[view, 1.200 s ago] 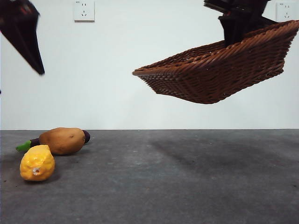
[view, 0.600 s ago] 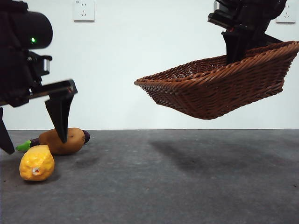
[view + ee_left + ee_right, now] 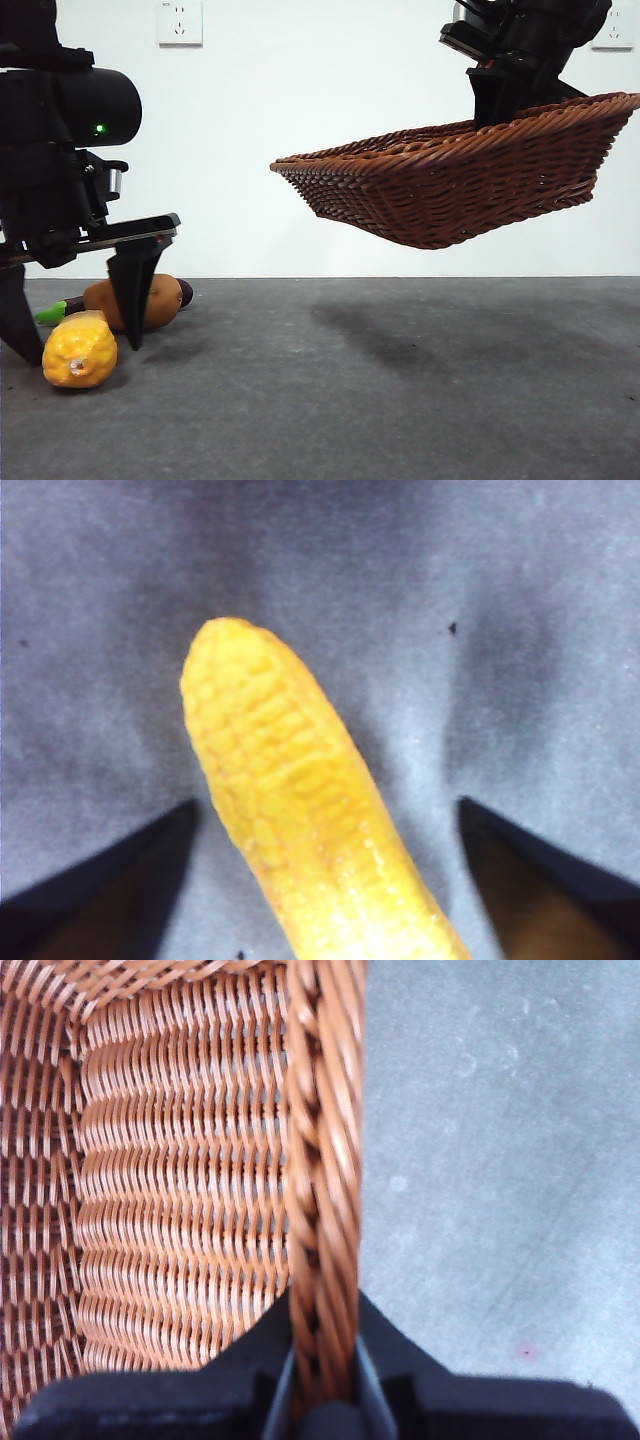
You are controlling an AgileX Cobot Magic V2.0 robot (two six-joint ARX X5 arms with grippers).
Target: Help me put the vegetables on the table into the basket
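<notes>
The bumpy yellow lump [image 3: 80, 350] lies on the table [image 3: 400, 400] at the near left. My left gripper [image 3: 75, 343] stands open around it, one jaw on each side, tips close to the table; the left wrist view shows the lump [image 3: 300, 810] between the spread jaws of that gripper [image 3: 327, 805]. Behind the lump lies the tan potato [image 3: 158, 298], and behind that the eggplant [image 3: 50, 313], mostly hidden. The wicker basket [image 3: 460, 185] hangs tilted in the air at the upper right. My right gripper [image 3: 500, 100] is shut on its braided rim [image 3: 322, 1210].
A white wall with two sockets [image 3: 180, 22] closes off the back of the table. Bare grey surface stretches across the middle and right, beneath the hanging basket.
The left arm has come down from the upper left until its open jaws straddle the yellow lump. The basket has shifted slightly left and sits more level.
</notes>
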